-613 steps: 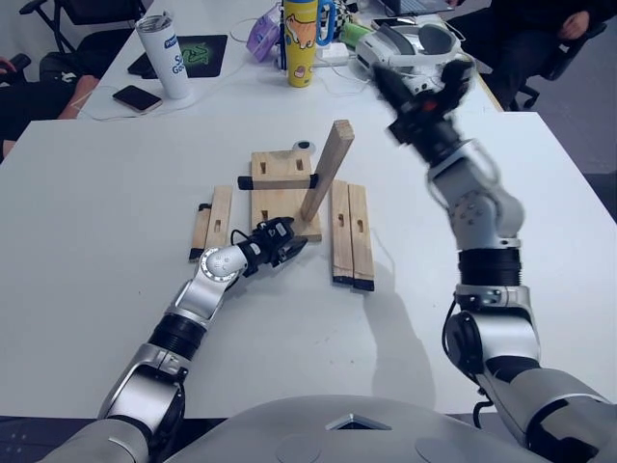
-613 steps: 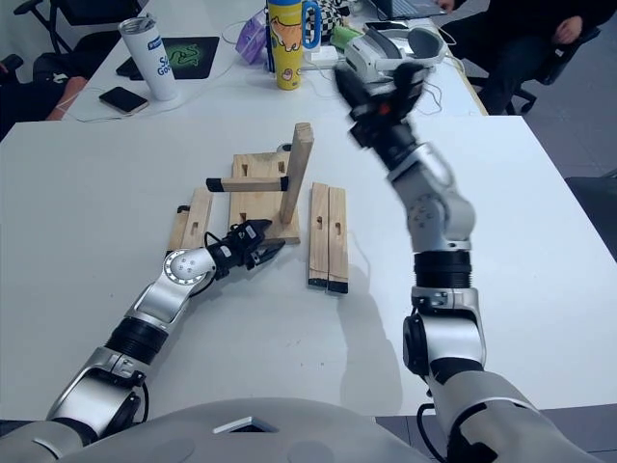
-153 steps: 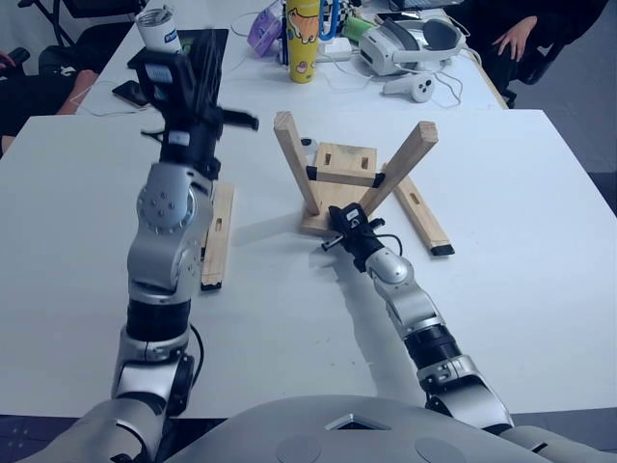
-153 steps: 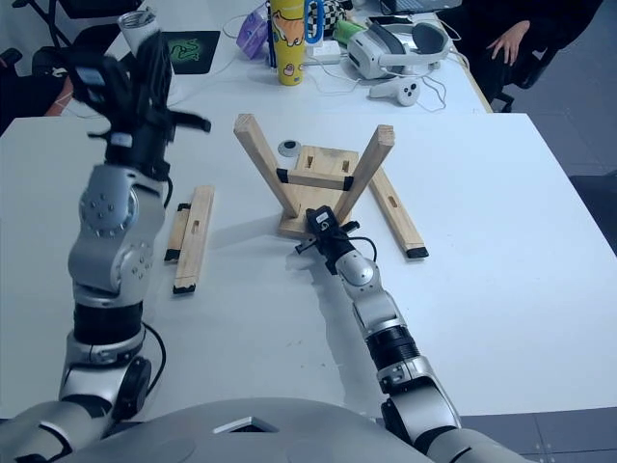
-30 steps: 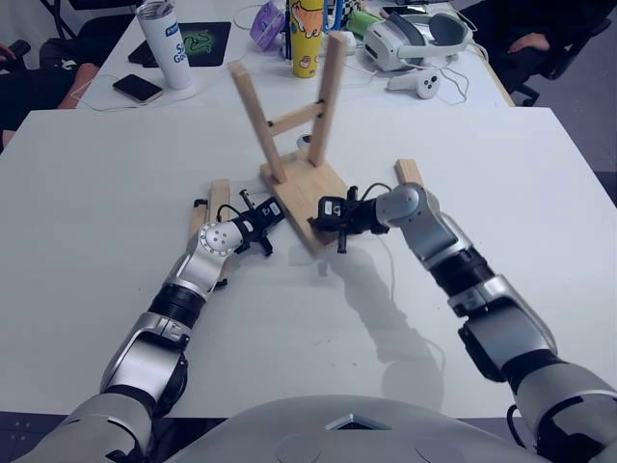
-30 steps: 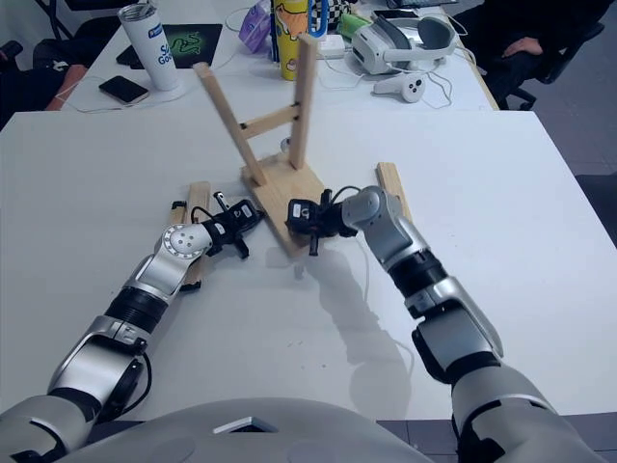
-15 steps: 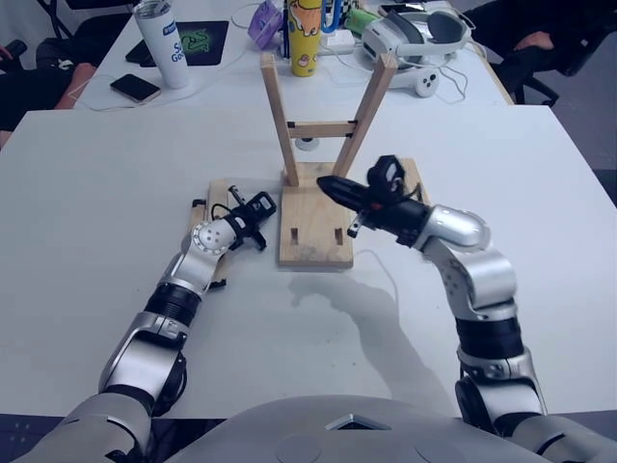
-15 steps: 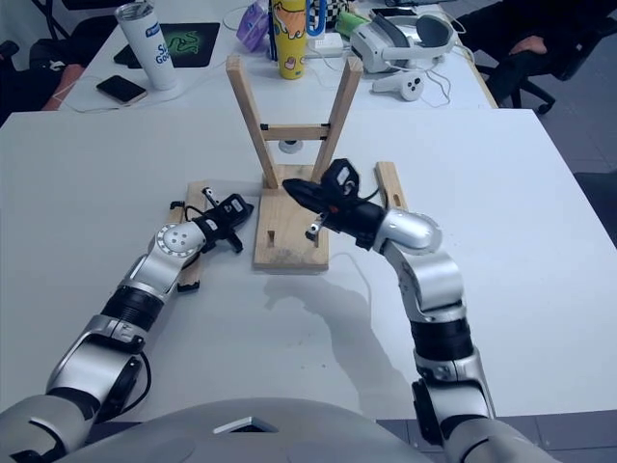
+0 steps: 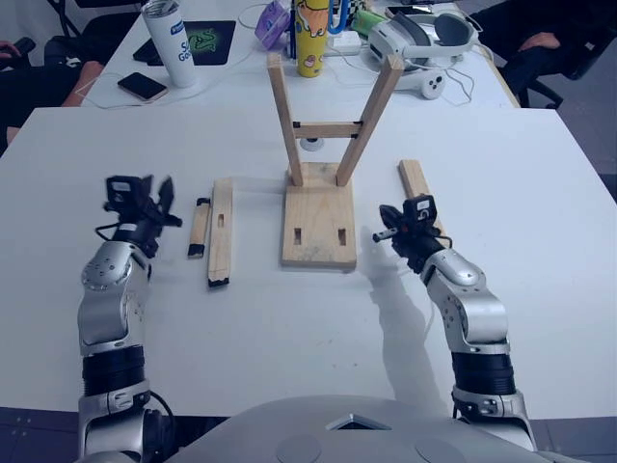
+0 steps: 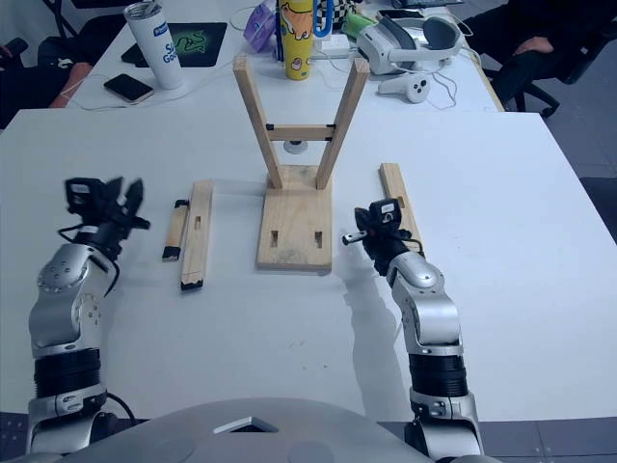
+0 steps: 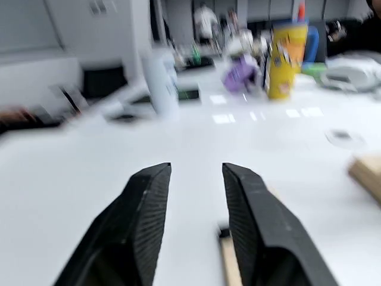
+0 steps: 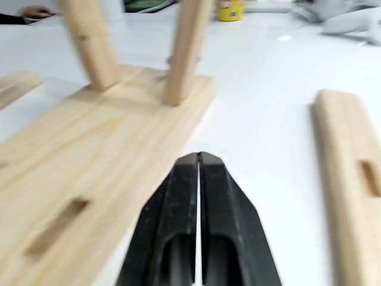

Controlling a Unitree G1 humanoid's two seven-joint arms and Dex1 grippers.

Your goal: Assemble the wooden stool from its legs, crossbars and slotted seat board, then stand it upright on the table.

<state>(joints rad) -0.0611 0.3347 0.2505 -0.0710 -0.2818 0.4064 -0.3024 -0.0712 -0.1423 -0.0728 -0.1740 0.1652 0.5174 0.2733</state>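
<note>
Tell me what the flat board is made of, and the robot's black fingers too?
The seat board looks like pale bare wood: streaky grain shows, no paint. The left gripper has fingers of matte black, finely ribbed material, probably rubber or plastic; which one, I cannot tell.

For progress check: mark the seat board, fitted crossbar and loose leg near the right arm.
seat board (image 9: 318, 207), left eye view, middle.
fitted crossbar (image 9: 328, 128), left eye view, middle.
loose leg (image 9: 414, 179), left eye view, far end.

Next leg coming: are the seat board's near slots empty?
Empty: both near slots are open holes; two legs stand at the far end.
</note>
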